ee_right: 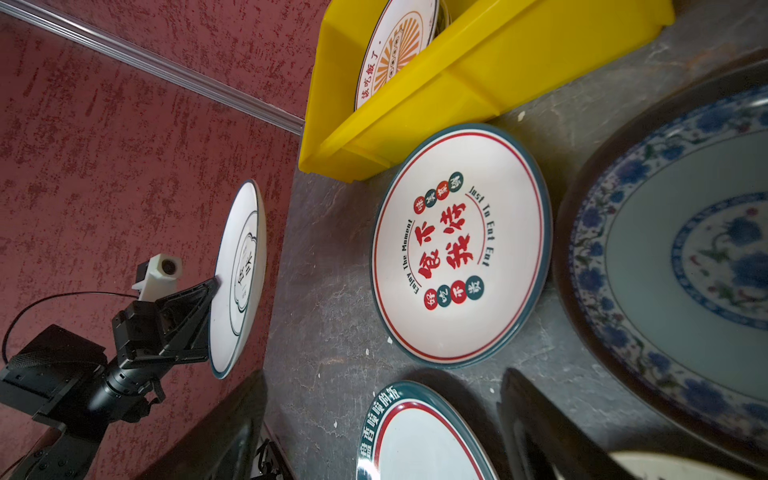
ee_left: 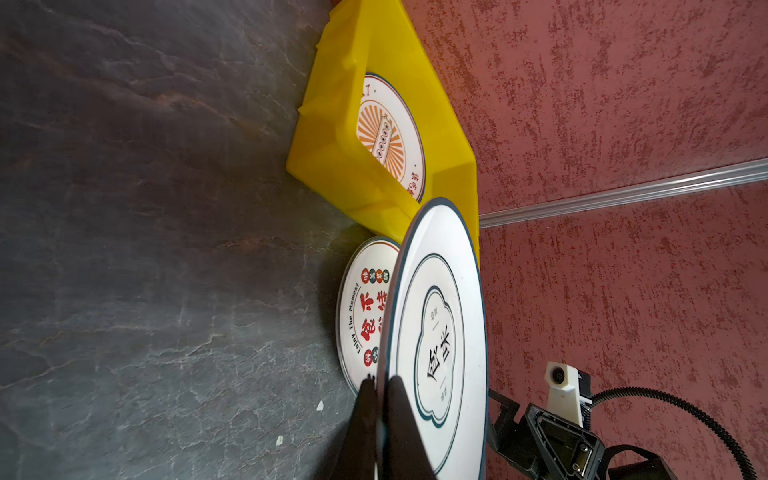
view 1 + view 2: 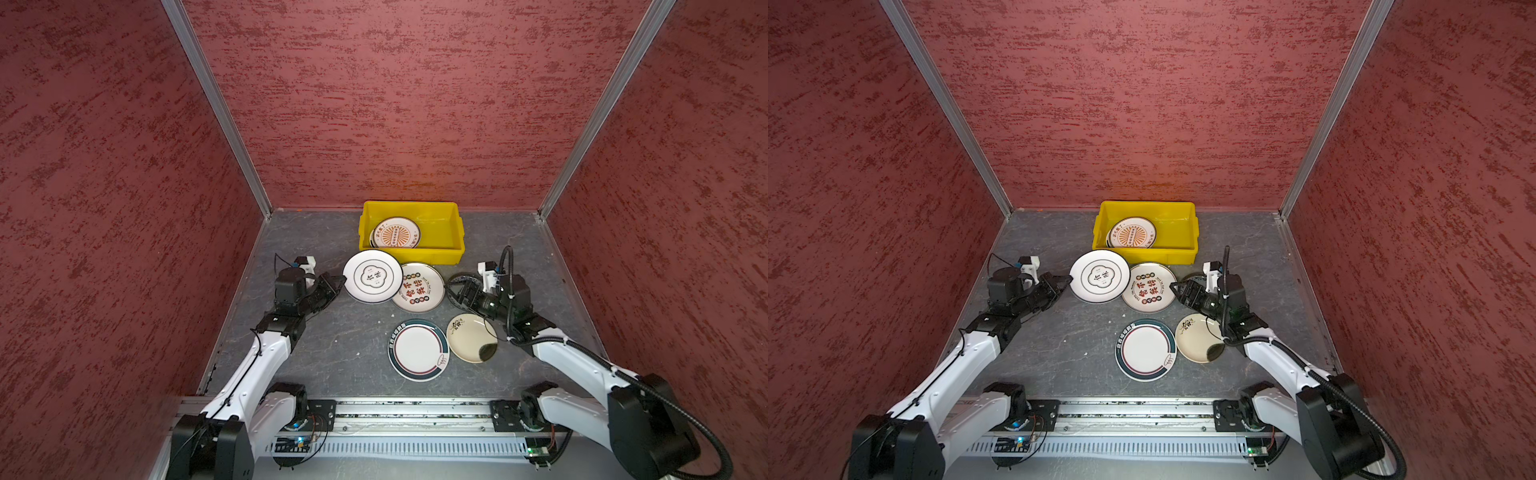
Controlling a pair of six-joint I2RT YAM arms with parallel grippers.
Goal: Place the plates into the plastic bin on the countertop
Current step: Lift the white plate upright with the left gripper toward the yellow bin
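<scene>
The white round plate with teal rim and red ring (image 1: 461,245), just ahead of the right gripper (image 3: 452,294), reads "Enjoy The Moment", "Just To Eat Eat" and 好吃不贵. Beyond it, the white orange-sunburst plate (image 1: 395,54) in the yellow plastic bin (image 1: 478,95) reads 该吃饭了.

Top views overhead; wrist views low, facing bin (image 2: 332,166).
</scene>
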